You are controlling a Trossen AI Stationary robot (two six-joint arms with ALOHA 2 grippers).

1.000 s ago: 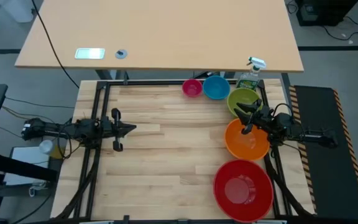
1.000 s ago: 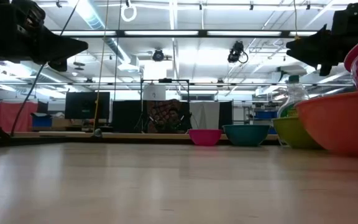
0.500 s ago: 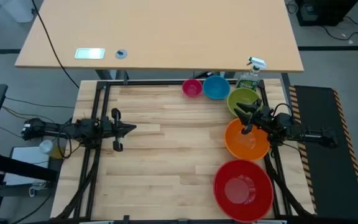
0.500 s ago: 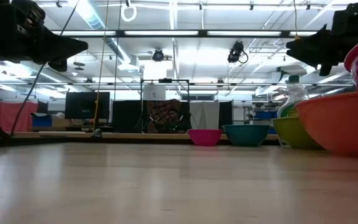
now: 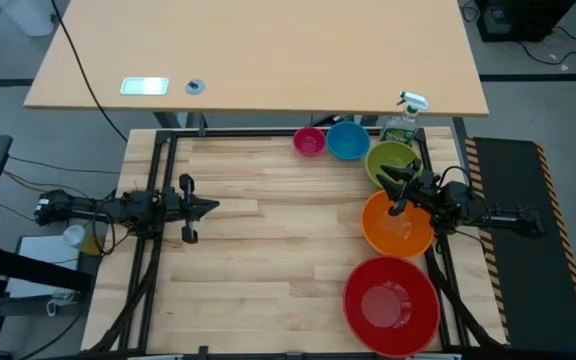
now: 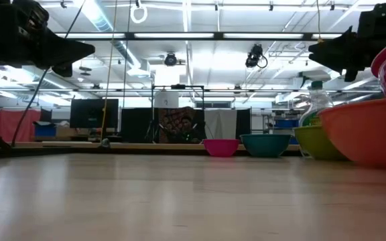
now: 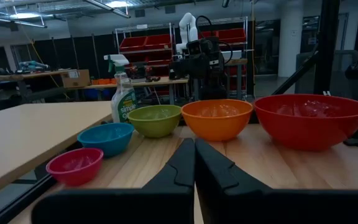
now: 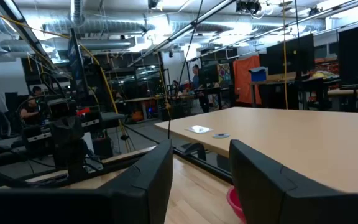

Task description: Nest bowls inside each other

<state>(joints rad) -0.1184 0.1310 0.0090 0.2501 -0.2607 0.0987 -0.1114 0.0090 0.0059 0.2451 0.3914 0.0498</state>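
Observation:
Five bowls stand on their bases along the table's right side, from far to near: pink (image 5: 309, 141), blue (image 5: 348, 140), lime green (image 5: 392, 163), orange (image 5: 396, 224), red (image 5: 391, 305). None sits inside another. The left wrist view shows them in a row: pink (image 7: 74, 165), blue (image 7: 106, 137), green (image 7: 156, 119), orange (image 7: 217, 118), red (image 7: 311, 119). My left gripper (image 5: 213, 208) hangs shut above the table's left part, far from the bowls. My right gripper (image 5: 388, 185) hangs open in the air over the green and orange bowls, with nothing between its fingers (image 8: 160, 174).
A clear spray bottle (image 5: 402, 125) stands at the far right corner behind the green bowl. A light desk (image 5: 258, 60) with a small device lies beyond the far edge. The wooden tabletop (image 5: 268, 250) between the two arms is bare.

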